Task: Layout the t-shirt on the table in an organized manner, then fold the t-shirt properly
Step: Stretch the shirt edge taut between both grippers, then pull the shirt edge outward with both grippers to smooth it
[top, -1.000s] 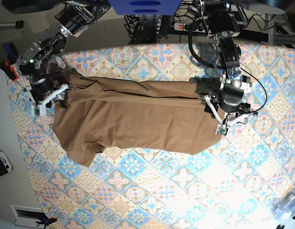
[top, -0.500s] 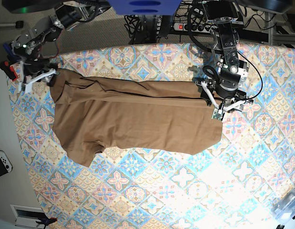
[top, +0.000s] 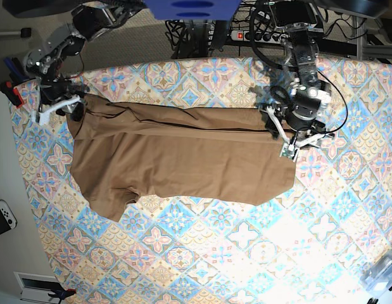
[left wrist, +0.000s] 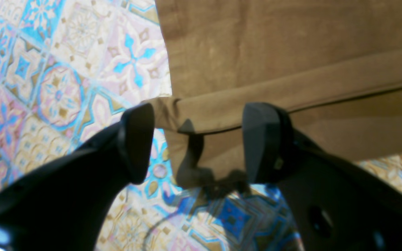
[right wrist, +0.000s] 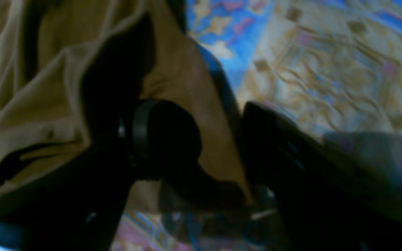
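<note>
The tan-brown t-shirt (top: 183, 158) lies flat across the table (top: 202, 253), folded lengthwise, with a sleeve at the lower left. My left gripper (top: 279, 134) is at the shirt's right hem. In the left wrist view the left gripper (left wrist: 199, 143) is open, and its fingers straddle the folded edge of the shirt (left wrist: 291, 52) without pinching it. My right gripper (top: 58, 107) is at the shirt's upper left corner. In the dark, blurred right wrist view the right gripper (right wrist: 222, 150) has its fingers apart, with bunched shirt cloth (right wrist: 30, 104) lying between and beside them.
The table's back edge runs just behind both arms, with cables and a power strip (top: 246, 35) beyond it. A red clamp (top: 13, 94) sits at the left edge. A clear plastic item (top: 382, 272) is at the bottom right.
My right gripper moved from the shirt's left side up to its top left corner, and that corner shifted outward. My left gripper moved a little up the right hem.
</note>
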`<act>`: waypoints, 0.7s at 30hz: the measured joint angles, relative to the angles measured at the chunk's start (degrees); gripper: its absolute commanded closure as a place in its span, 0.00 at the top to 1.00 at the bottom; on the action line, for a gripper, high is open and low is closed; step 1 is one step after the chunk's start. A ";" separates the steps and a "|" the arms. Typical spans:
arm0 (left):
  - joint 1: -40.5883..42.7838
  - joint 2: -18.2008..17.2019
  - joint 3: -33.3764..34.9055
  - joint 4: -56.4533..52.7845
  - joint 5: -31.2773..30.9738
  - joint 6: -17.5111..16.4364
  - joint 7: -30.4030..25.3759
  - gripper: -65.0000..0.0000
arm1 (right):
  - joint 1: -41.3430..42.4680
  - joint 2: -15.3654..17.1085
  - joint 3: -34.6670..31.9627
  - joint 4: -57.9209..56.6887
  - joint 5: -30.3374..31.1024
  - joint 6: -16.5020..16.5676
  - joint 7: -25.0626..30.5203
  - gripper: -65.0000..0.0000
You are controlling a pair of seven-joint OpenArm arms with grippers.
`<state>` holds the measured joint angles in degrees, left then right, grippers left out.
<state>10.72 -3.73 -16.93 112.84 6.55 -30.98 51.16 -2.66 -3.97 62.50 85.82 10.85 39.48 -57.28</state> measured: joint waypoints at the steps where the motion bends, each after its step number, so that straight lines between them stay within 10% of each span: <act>1: -0.22 0.35 -2.95 0.00 -4.24 -3.04 0.28 0.60 | 0.22 -0.07 -0.81 -0.11 -0.11 0.00 -0.07 0.51; 4: -2.40 -0.07 -13.05 -0.13 -14.01 -9.62 8.31 0.60 | -0.70 -0.42 -2.51 -0.13 0.55 0.24 0.52 0.51; 8: -4.22 -1.84 -22.82 -0.11 -18.08 -8.87 15.76 0.60 | -1.33 -0.46 -2.80 -0.11 1.09 0.66 0.68 0.51; 21: -6.21 -3.30 -23.56 -19.50 -17.57 -8.92 11.47 0.60 | -1.36 -0.48 -2.80 -0.09 1.09 0.85 0.63 0.51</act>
<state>4.51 -7.03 -40.49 93.34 -11.03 -39.90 62.63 -4.01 -4.45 59.70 85.73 11.94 40.34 -56.64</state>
